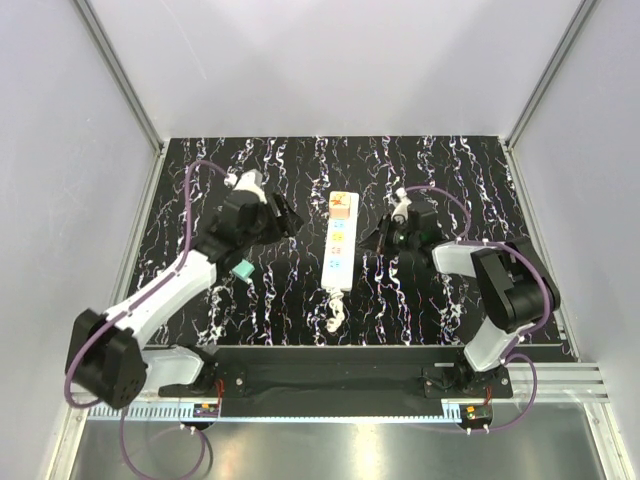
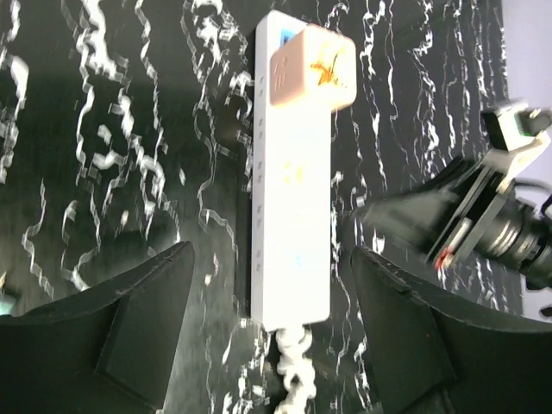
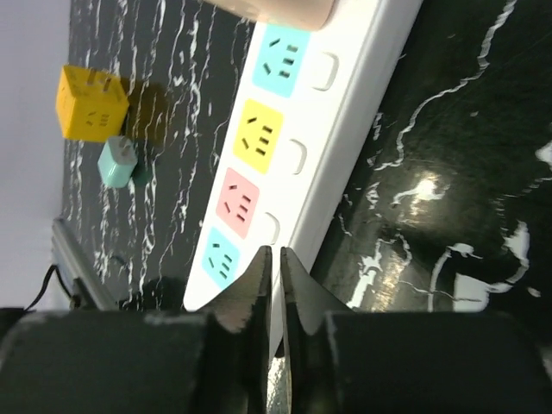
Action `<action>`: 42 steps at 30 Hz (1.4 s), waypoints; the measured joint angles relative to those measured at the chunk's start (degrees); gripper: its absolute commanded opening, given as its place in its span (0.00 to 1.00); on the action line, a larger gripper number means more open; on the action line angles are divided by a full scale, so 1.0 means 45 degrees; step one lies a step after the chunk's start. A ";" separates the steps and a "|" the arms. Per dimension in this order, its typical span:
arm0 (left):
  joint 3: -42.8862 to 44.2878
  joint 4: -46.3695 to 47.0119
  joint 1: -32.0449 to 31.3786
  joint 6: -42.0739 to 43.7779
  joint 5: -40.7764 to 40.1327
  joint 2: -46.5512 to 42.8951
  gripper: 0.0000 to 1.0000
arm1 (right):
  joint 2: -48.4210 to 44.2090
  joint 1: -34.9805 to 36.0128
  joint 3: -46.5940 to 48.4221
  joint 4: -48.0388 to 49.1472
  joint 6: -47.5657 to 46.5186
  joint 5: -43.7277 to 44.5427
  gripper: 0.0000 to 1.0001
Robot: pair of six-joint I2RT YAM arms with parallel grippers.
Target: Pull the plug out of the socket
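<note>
The socket, a long white power strip, lies in the middle of the table with its knotted cord toward me. A peach block-shaped plug sits in its far outlet. My left gripper is open and empty, left of the strip's far end. In the left wrist view the strip and plug lie ahead between the spread fingers. My right gripper is shut and empty, right of the strip. In the right wrist view its tips hang over the strip's switch edge near the cord end.
A teal adapter lies by my left forearm. The right wrist view shows it beside a yellow cube adapter beyond the strip. White walls close in the black marbled table on three sides.
</note>
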 measured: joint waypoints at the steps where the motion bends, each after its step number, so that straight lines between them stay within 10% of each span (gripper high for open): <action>1: 0.0461 -0.0005 -0.0015 0.0170 0.0000 0.0510 0.80 | 0.0228 0.0039 0.0000 0.0233 0.0078 -0.0282 0.12; 5: 0.2030 -0.0068 -0.0253 0.0578 -0.0330 0.2497 0.81 | 0.0976 0.0369 0.0000 0.1015 0.0204 -0.1239 0.00; 19: 0.4333 0.0860 -0.2730 0.1413 -0.3716 0.6266 0.80 | 0.1530 0.0738 0.0413 0.0991 0.0364 -0.1778 0.00; 42: 0.6829 0.2584 -0.3060 0.3240 -0.5323 1.0326 0.89 | 0.2084 0.0947 0.0981 0.0661 0.0442 -0.1744 0.00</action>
